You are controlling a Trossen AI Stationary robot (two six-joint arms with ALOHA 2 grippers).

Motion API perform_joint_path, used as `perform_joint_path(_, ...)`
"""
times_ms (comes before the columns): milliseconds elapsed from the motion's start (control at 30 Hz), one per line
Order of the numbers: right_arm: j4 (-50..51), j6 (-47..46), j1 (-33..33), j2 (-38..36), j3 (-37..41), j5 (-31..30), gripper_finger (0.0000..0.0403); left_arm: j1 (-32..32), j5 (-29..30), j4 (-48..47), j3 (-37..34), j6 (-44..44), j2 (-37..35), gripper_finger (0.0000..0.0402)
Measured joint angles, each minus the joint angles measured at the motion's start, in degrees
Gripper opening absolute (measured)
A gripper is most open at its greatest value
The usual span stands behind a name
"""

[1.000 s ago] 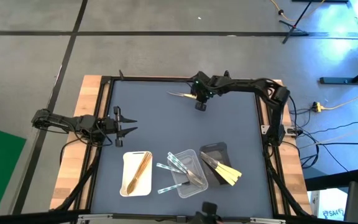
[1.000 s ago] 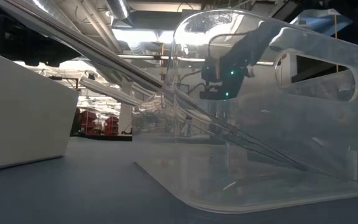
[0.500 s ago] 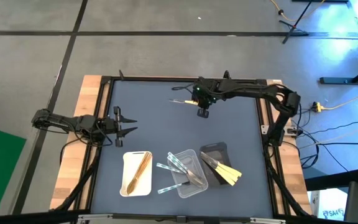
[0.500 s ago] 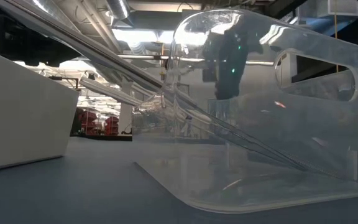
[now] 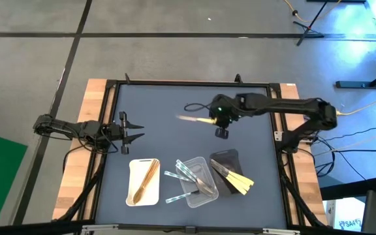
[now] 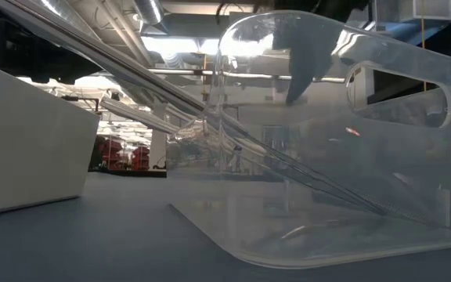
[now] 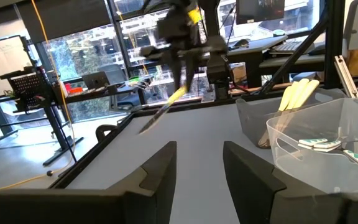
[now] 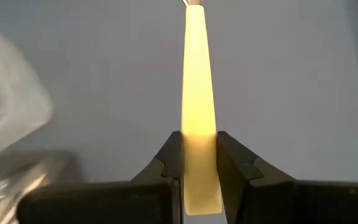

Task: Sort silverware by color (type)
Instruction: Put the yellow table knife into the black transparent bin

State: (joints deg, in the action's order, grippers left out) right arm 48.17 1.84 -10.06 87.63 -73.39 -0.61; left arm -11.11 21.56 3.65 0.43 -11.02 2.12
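My right gripper (image 5: 213, 119) hangs over the middle of the table, shut on a pale yellow utensil (image 5: 191, 119) that sticks out toward the table's left edge. The left wrist view shows it (image 7: 166, 102) clear of the table. My left gripper (image 5: 133, 130) waits open at the table's left edge. Along the near edge stand a white tray (image 5: 133, 171) with brown wooden utensils, a clear tray (image 5: 204, 196) with teal-and-white handled ones, and a black tray (image 5: 228, 156) with cream ones that stick out over its near right rim. My right gripper pinches the yellow utensil's flat handle (image 8: 199, 140) near its end between its two fingers (image 8: 232, 160). The fingers slant down from the table's right side, and the utensil runs on ahead of them. It is lifted clear, its free end slanting downward.
The three trays stand side by side at the near edge. The clear tray's wall (image 6: 343, 141) fills the low view. Bare grey table lies between the trays and the far edge. A black frame (image 5: 188, 83) runs around the table.
My right gripper has gone up and away from the far edge toward the table's middle, a little to the right, carrying the yellow utensil. The utensil has kept pointing toward the left edge.
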Motion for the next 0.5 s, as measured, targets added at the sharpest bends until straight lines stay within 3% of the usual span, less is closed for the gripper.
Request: perform_joint_path(500, 11.44, -20.33, 19.58, -10.38, -0.04, 0.06, 0.0047, -0.02, 0.0, 0.01, 0.0, -0.01, 0.01, 0.0126)
